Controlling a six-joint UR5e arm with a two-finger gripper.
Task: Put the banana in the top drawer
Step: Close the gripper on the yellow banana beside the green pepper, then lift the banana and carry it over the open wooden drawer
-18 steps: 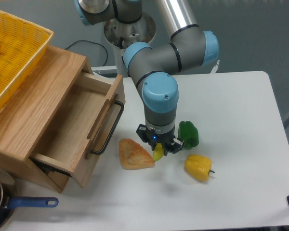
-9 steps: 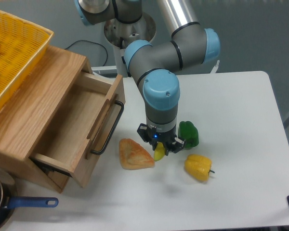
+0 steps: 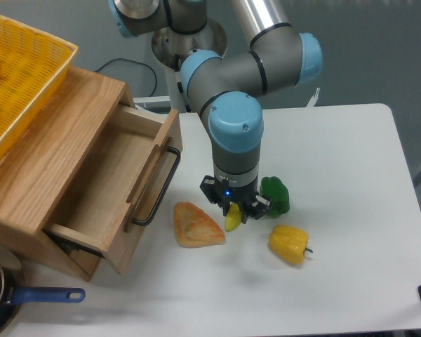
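My gripper (image 3: 234,215) points straight down over the table, just right of the open top drawer (image 3: 105,184). It is shut on the banana (image 3: 232,222). Only the banana's lower yellow end shows below the fingers; the rest is hidden by the gripper. The banana hangs well above the table, between a tan bread piece and a green pepper. The drawer is pulled out, light oak with a black bar handle (image 3: 159,188), and its inside looks empty.
A tan triangular bread piece (image 3: 195,225) lies left of the gripper. A green pepper (image 3: 276,196) and a yellow bell pepper (image 3: 289,243) lie to its right. A yellow woven basket (image 3: 17,78) sits on the cabinet. A blue-handled pan (image 3: 14,299) is at bottom left.
The gripper has risen slightly with the banana in it. Nothing else has moved.
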